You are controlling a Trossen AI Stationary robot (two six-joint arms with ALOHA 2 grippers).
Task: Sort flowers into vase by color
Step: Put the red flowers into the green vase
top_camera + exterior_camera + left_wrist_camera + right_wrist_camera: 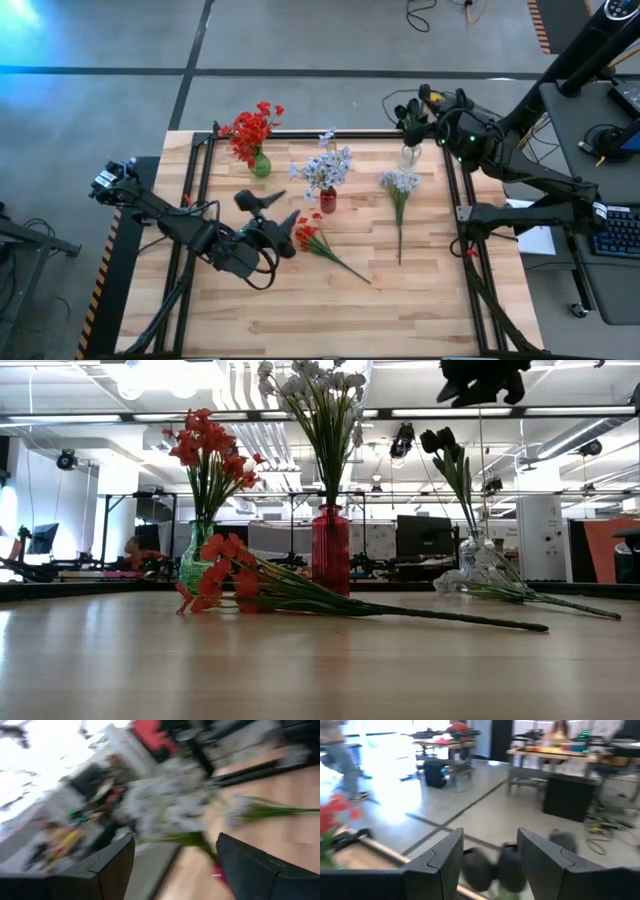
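Lying on the pale plank-wood surface (300, 310) are two loose artificial stems. The red flower stem (320, 243) rests near the middle, papery red blooms at one end and a long thin green stalk running out from them. The pale blue-white flower stem (400, 200) lies flat nearer the right side, its frothy cluster toward the far edge.

Three vases stand along the far half. A green glass vase (261, 165) holds an upright bunch of red flowers (250, 128). A ribbed red glass vase (331, 550) holds pale blue-white flowers (325, 165), also upright. A clear glass vase (409, 156) at the far right holds dark near-black buds (440, 440) on thin green stalks.

Left end effector (275, 218) hovers just beside the loose red stem's blooms, its dark blocky fingers (107, 865) spread well apart with nothing between them; the blue-white bunch shows beyond the gap, blurred.

Right end effector (412, 110) hangs above the clear vase at the far right edge. Its fingers (442, 857) stand partly apart, the dark buds showing in the gap; contact cannot be told, and nothing appears gripped.
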